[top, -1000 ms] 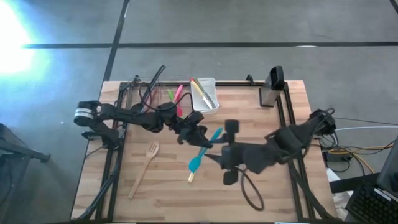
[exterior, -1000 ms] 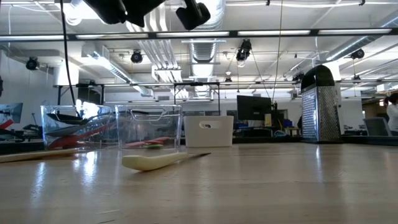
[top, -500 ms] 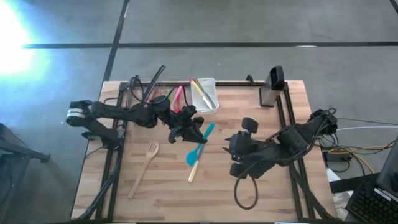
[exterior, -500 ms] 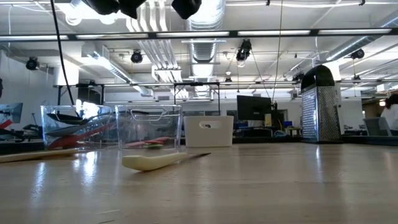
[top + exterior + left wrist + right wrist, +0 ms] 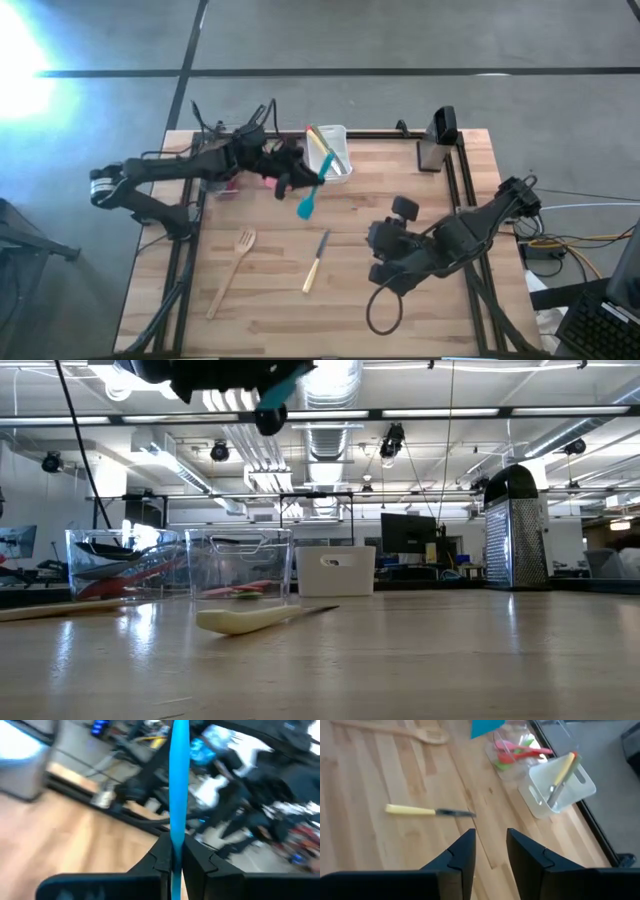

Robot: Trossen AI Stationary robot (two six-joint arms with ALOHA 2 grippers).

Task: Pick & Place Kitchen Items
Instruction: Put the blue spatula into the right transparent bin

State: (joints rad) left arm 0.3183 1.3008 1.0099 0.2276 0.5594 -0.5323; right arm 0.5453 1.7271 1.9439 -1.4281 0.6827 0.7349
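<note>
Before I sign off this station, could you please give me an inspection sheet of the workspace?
Surface: wooden slat table, dry.
Job's things: teal spatula lifted in left pincer; wooden fork and cream-handled knife lying loose; utensils standing in white bin and clear bins.
Clutter: metal box grater at far right edge.
Grippers: left pincer shut on spatula; right pincer empty, gap between its fingers, above table.
Cables: black loop under right arm.
Surroundings: grey floor, workshop beyond.
</note>
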